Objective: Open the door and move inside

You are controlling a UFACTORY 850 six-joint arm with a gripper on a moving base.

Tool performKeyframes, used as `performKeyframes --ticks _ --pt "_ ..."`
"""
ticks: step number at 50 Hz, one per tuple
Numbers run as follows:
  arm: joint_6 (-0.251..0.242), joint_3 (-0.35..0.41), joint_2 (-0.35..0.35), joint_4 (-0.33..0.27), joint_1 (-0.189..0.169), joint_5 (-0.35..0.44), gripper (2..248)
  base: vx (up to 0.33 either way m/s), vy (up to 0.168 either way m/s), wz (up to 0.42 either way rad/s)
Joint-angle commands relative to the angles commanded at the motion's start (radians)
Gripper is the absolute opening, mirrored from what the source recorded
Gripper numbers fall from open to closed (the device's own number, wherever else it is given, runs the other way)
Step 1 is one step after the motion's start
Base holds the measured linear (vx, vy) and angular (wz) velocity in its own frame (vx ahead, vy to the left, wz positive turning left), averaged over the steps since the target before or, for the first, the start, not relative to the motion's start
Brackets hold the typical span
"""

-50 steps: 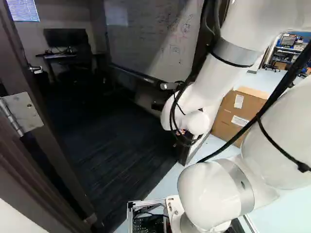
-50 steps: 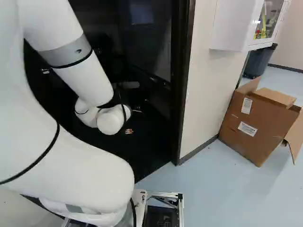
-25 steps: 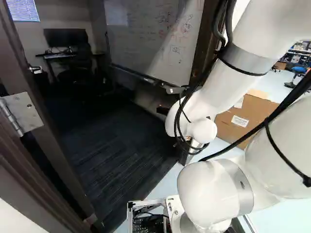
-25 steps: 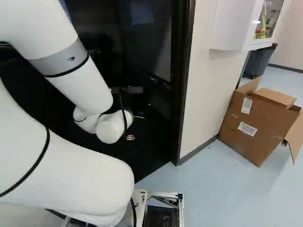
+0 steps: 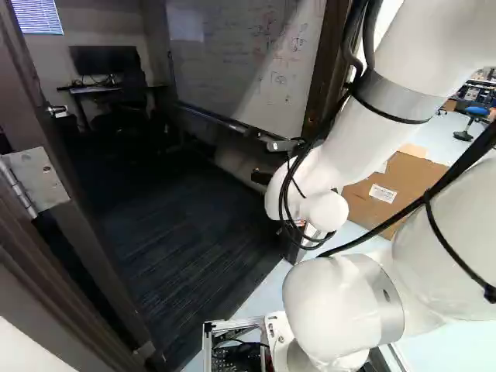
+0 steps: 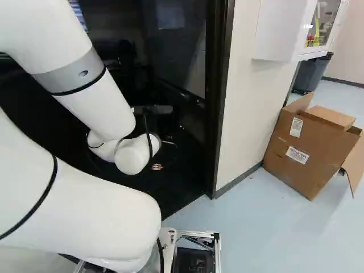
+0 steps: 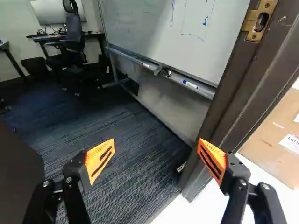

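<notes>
Through the open doorway, the dark door (image 5: pixel 27 101) stands swung inward at the left of the left base view, its lever handle (image 5: pixel 58 111) on the far part and a hinge (image 5: pixel 37 180) nearer. My gripper (image 5: pixel 262 177) is mostly hidden behind the white wrist. In the wrist view the gripper (image 7: pixel 156 151) is wide open, nothing between its orange pads. One finger overlaps the foot of the door frame (image 7: pixel 224 107), which carries a brass strike plate (image 7: pixel 259 21); contact cannot be told. A dark surface (image 7: pixel 16 172) lies beside the other finger.
Inside are dark carpet (image 7: pixel 126 177), a whiteboard on a stand (image 7: pixel 163 32), a desk (image 5: pixel 93 90) and an office chair (image 7: pixel 72 42). Right of the doorway come a wall (image 6: pixel 244 102), an open cardboard box (image 6: pixel 307 151) and a wall cabinet (image 6: pixel 284 34).
The arm's upper links have swung, and the wrist has shifted slightly right in the left base view, mostly in the earlier half second. Base and door have stayed put.
</notes>
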State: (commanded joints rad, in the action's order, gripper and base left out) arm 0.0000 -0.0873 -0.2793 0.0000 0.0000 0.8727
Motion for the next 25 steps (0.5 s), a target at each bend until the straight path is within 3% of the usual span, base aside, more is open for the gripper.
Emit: performKeyframes --ticks 25 --pt "0.0 0.0 0.0 0.0 0.0 0.0 247 0.002 0.006 0.019"
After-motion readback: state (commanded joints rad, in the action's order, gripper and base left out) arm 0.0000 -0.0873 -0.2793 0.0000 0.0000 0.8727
